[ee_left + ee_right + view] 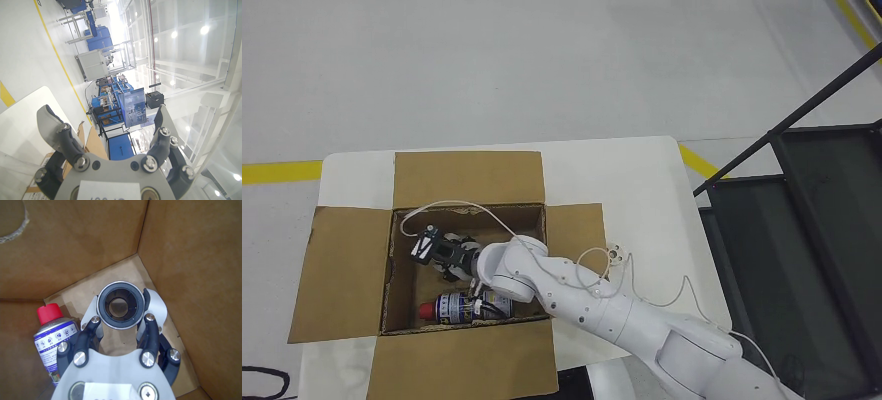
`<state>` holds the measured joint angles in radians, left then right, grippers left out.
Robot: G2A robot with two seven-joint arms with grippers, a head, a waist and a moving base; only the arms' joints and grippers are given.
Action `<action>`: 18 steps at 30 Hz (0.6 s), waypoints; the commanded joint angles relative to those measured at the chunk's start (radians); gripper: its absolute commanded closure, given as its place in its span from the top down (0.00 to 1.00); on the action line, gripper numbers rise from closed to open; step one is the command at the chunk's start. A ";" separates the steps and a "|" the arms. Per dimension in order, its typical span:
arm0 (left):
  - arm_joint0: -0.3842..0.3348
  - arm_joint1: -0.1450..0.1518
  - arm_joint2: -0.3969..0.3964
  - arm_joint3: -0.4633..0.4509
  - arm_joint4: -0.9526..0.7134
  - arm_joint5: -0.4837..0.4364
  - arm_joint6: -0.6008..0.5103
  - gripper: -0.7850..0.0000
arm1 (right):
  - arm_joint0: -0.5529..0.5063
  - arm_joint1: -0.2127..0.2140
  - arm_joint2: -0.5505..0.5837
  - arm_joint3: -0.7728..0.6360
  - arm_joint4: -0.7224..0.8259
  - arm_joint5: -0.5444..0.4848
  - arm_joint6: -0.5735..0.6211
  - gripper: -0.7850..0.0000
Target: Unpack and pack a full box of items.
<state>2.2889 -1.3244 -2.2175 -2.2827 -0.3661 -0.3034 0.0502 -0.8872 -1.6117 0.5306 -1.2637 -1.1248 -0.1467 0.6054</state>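
right gripper [121, 306] clamps hollow metal ring [121, 290] inside box [352, 270], spray can [51, 330] beside; left gripper [103, 108] spread, empty.

Place: a factory hall or industrial robot workshop.
Floor: smooth pale grey floor [542, 70] with a painted yellow line [56, 51].
Machines: blue metal cabinets [98, 37], a grey aluminium-frame cell [92, 64].
Ceiling: high white roof beams [189, 66] with round bright lamps [204, 30].

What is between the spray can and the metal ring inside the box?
In the right wrist view, one finger of the right claw, shut on the ring, then bare box floor up to the spray can.
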 commanded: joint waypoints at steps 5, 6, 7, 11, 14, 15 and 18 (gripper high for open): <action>0.000 0.000 0.000 0.000 0.000 0.000 0.000 1.00 | -0.029 0.014 0.038 -0.043 -0.010 -0.035 -0.014 0.00; 0.000 0.000 0.000 0.000 0.000 0.000 0.000 1.00 | -0.035 0.017 0.044 -0.058 -0.018 -0.039 -0.013 0.00; 0.000 0.000 0.000 0.000 0.000 0.000 0.000 1.00 | -0.042 0.021 0.051 -0.076 -0.023 -0.045 -0.014 0.00; 0.000 0.000 0.000 0.000 0.000 0.000 0.000 1.00 | -0.074 0.040 0.084 -0.155 -0.057 -0.083 -0.003 0.00; 0.000 0.000 0.000 0.000 0.000 0.000 0.000 1.00 | -0.100 0.056 0.105 -0.232 -0.098 -0.105 0.032 0.00; 0.000 0.000 0.000 0.000 0.000 0.000 0.000 1.00 | -0.109 0.061 0.113 -0.257 -0.111 -0.116 0.044 0.00; 0.000 0.000 0.000 0.000 0.000 0.000 0.000 1.00 | -0.135 0.077 0.134 -0.330 -0.150 -0.141 0.082 0.00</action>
<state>2.2889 -1.3244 -2.2175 -2.2827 -0.3661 -0.3034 0.0502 -1.0127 -1.5406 0.6564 -1.5647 -1.2608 -0.2786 0.6735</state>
